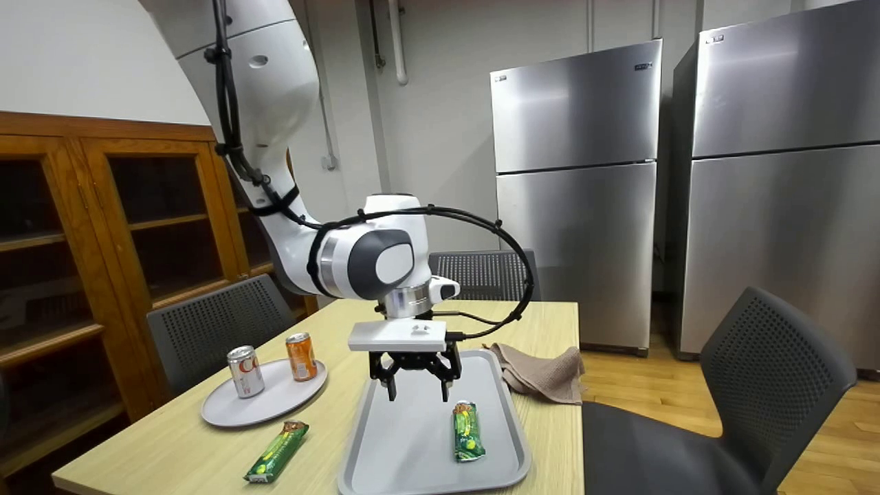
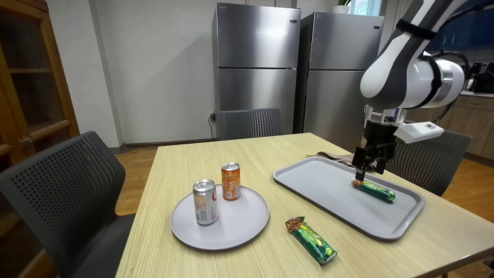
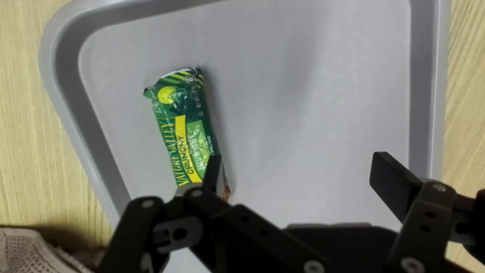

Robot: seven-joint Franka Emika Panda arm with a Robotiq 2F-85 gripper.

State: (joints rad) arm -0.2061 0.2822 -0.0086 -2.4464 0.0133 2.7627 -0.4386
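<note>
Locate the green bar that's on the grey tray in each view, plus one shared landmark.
In an exterior view: green bar near the bottom, slightly right of centre.
In an exterior view: green bar at right, below mid-height.
In the wrist view: green bar left of centre, lower end partly hidden by the hand.
Shared landmark: grey tray, beneath it in all three.

Free room separates the fingers (image 3: 394,185); cans (image 2: 230,181) obstruct the plate (image 2: 241,227).

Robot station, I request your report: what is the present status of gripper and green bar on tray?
Gripper open, empty, above tray. Green bar lying on tray, not gripped. No obstacle seen between them.
</note>
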